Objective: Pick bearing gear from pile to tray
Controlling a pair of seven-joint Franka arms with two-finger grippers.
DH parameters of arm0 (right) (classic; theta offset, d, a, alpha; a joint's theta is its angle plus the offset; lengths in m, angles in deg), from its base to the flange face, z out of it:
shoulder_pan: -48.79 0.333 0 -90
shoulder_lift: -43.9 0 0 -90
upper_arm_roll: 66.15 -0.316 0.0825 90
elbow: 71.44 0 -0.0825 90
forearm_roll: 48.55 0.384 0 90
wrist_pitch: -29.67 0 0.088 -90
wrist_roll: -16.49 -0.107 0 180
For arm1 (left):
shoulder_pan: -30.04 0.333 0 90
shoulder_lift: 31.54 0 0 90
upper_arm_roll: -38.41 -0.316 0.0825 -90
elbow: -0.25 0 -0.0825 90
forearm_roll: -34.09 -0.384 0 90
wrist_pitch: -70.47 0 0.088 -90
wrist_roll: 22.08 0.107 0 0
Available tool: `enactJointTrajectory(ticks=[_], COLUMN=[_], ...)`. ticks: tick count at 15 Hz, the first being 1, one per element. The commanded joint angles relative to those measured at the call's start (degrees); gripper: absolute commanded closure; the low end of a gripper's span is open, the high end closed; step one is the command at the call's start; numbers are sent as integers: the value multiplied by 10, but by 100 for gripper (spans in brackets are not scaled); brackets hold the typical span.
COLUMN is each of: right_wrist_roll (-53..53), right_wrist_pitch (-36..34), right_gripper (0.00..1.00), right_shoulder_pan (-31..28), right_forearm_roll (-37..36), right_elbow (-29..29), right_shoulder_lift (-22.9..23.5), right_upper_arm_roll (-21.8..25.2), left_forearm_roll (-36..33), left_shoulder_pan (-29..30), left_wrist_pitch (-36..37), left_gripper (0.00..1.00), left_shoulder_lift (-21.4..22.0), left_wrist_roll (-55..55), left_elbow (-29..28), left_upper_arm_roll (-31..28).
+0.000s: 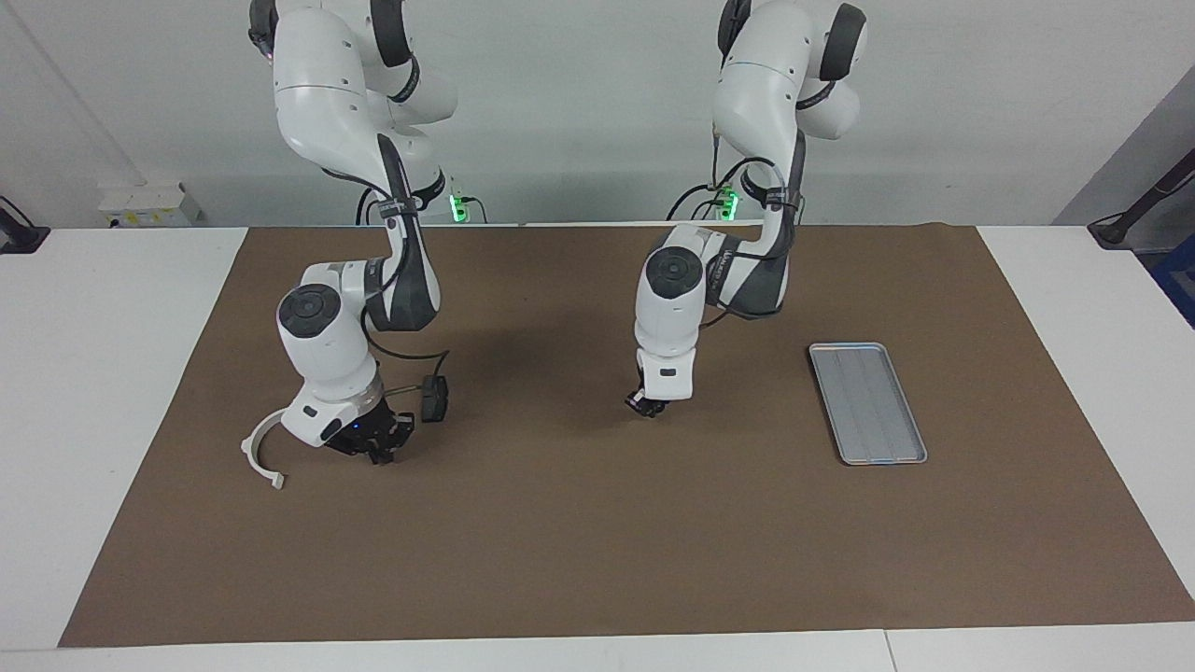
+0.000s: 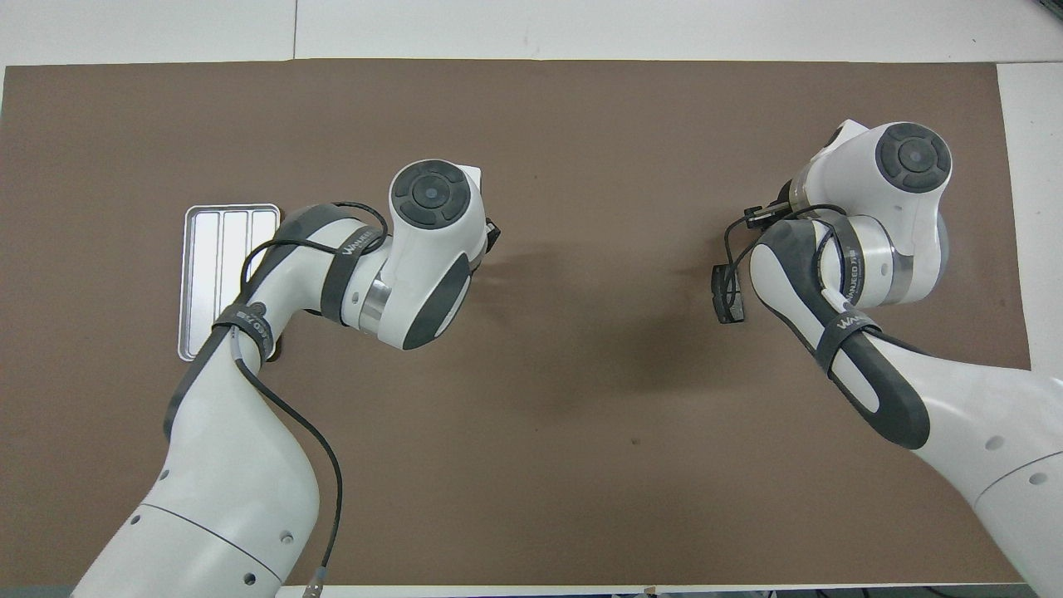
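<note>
Bare brown mat (image 1: 579,541) fills the foreground of my facing view, spread over the white table (image 1: 93,373). Toward the right arm's end, my right gripper (image 1: 378,446) is low over the mat, with the white half-ring bracket (image 1: 260,453) lying just beside it, partly tucked under the wrist housing. I cannot make out whether anything sits between the right gripper's fingers, nor whether they are apart or together. Of the pile, the bracket is the only part I can see; the right arm's wrist covers the spot in the overhead view. A small black box (image 1: 434,397) hangs on a cable from the right arm, just above the gripper.

My left gripper (image 1: 647,404) hovers low over the middle of the mat, pointing down, with something small and dark at its tip. I cannot tell whether its fingers are closed on a part or simply together.

The tray (image 1: 866,401) lies flat on the mat, well apart from the left gripper toward the left arm's end of the table. Its ribbed floor shows no parts on it. In the overhead view the left arm's elbow covers one edge of the tray (image 2: 208,274).
</note>
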Motion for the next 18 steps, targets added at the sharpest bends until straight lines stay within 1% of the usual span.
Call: enactJointTrajectory(ticks=[1,3,4,5,7,8,10,12,14,16,18], right_wrist_roll=[11,11,10,10,-8,-41,-96,-149,-208,-278,-343], right_wrist_pitch=[-36,-58,-59,-60,-74,-95,-155,-186,-189,-187,-187], right_gripper=[87,87,87,87,88,90,90,91,93,93,93], right_shoulder_pan=[-3,-3,-3,-3,6,12,25,52,87,134,170], right_forearm_roll=[5,5,5,5,6,6,5,5,5,-2,-6], right_elbow=[-19,-36,-37,-37,-39,-49,-100,-131,-136,-139,-149], right_shoulder_lift=[-12,-13,-14,-15,-26,-32,-33,-32,-34,-34,-34], right_upper_arm_roll=[-4,-4,-4,-4,-10,-19,-36,-38,-38,-38,-37], left_forearm_roll=[-3,-3,-3,-3,-2,-2,-3,-2,-3,-2,-1], left_shoulder_pan=[50,98,128,149,188,210,245,267,280,286,288], left_wrist_pitch=[47,33,38,40,35,33,19,-39,-60,-70,-86], left_gripper=[94,93,93,93,92,92,92,92,92,92,91], left_shoulder_lift=[62,135,162,179,185,188,194,198,205,202,199], left_wrist_roll=[75,153,199,236,303,354,426,470,500,520,512], left_elbow=[-53,-125,-147,-160,-172,-179,-198,-224,-254,-260,-269], left_upper_arm_roll=[3,3,3,3,3,3,3,3,3,3,4])
